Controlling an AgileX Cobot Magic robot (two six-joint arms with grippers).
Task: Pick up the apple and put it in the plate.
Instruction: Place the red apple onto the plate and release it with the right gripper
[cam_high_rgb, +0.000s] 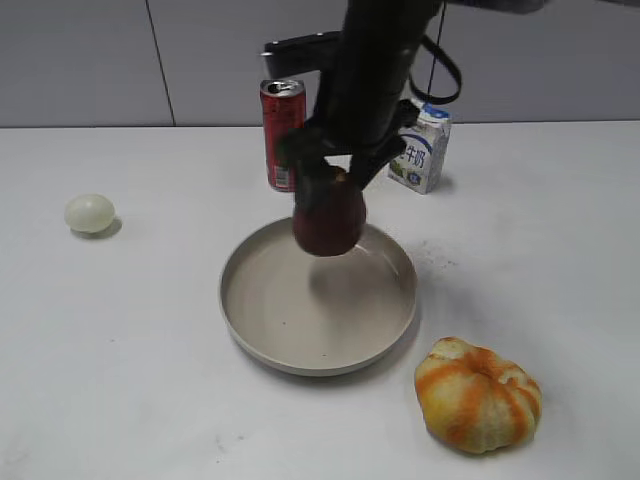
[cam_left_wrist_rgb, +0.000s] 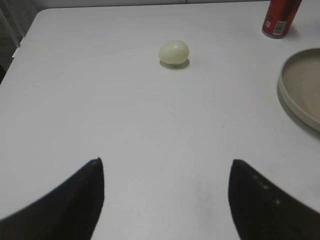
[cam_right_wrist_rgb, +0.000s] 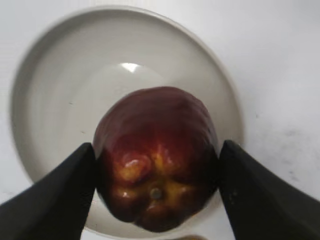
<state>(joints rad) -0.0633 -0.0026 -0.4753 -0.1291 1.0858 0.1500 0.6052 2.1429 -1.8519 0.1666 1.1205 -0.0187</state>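
White table (cam_high_rgb: 120, 330); right tool (cam_right_wrist_rgb: 156, 172) grips apple (cam_right_wrist_rgb: 156, 167), yellowish end up, over plate (cam_high_rgb: 245, 300).

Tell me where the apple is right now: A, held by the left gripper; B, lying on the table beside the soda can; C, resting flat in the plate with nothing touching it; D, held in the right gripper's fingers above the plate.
D: the right gripper clamps the apple above the plate.

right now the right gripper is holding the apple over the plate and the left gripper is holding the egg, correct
Not quite. The left gripper holds nothing: the left wrist view shows it open over bare table, with the egg lying well beyond it. The right gripper does hold the apple over the plate.
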